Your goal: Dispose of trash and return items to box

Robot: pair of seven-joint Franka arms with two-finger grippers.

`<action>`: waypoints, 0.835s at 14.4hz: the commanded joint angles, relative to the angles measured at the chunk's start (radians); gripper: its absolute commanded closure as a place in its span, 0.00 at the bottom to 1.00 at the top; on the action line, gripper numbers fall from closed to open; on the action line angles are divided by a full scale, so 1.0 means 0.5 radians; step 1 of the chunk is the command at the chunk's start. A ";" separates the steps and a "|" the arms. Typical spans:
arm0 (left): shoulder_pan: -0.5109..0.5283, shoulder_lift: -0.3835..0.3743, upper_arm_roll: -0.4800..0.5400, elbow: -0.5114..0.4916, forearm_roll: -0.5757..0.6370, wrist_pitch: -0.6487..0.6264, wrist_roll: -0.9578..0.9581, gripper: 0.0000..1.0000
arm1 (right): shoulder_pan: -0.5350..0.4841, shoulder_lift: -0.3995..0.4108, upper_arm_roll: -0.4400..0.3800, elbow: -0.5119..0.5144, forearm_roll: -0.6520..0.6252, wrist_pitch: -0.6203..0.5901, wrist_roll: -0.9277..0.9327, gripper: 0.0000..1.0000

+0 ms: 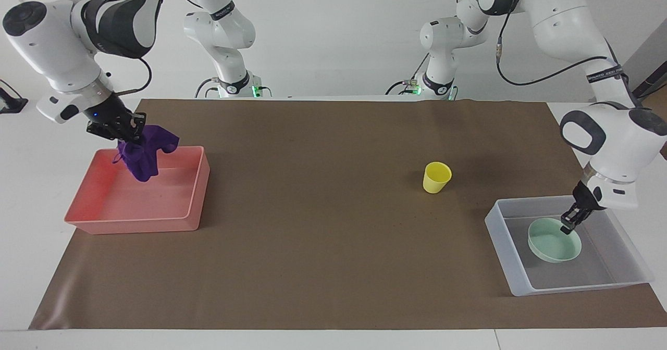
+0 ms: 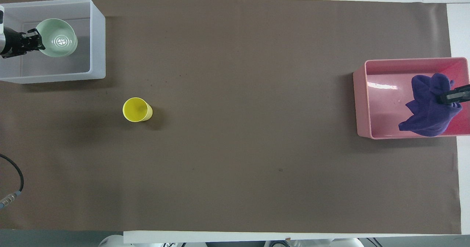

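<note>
My left gripper (image 1: 568,225) is shut on the rim of the mint-green bowl (image 1: 554,241) and holds it low inside the clear bin (image 1: 508,259). It also shows in the overhead view (image 2: 36,43), with the bowl (image 2: 58,43) in the bin (image 2: 97,37). My right gripper (image 1: 121,131) is shut on the purple cloth (image 1: 141,158), which hangs over the pink-red tray (image 1: 135,220). The overhead view shows that gripper (image 2: 446,97), the cloth (image 2: 427,109) and the tray (image 2: 361,103). The yellow cup (image 1: 436,177) stands upright on the mat, nearer to the robots than the bin (image 2: 136,109).
A brown mat (image 1: 323,225) covers most of the white table. The bin stands at the left arm's end of it, the tray at the right arm's end. A black cable (image 2: 14,192) shows at the overhead view's edge.
</note>
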 commanded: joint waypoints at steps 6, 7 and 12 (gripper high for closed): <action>-0.202 -0.569 0.015 0.011 0.027 -0.831 -0.103 0.00 | 0.007 0.253 0.027 -0.274 -0.022 0.497 -0.019 0.98; -0.282 -0.682 0.015 -0.041 0.027 -1.033 -0.133 0.00 | 0.007 0.254 0.027 -0.284 -0.022 0.509 -0.019 0.95; -0.650 -1.204 0.000 -0.990 0.027 -0.875 -0.379 0.00 | 0.001 0.244 0.027 -0.268 -0.022 0.455 -0.031 0.05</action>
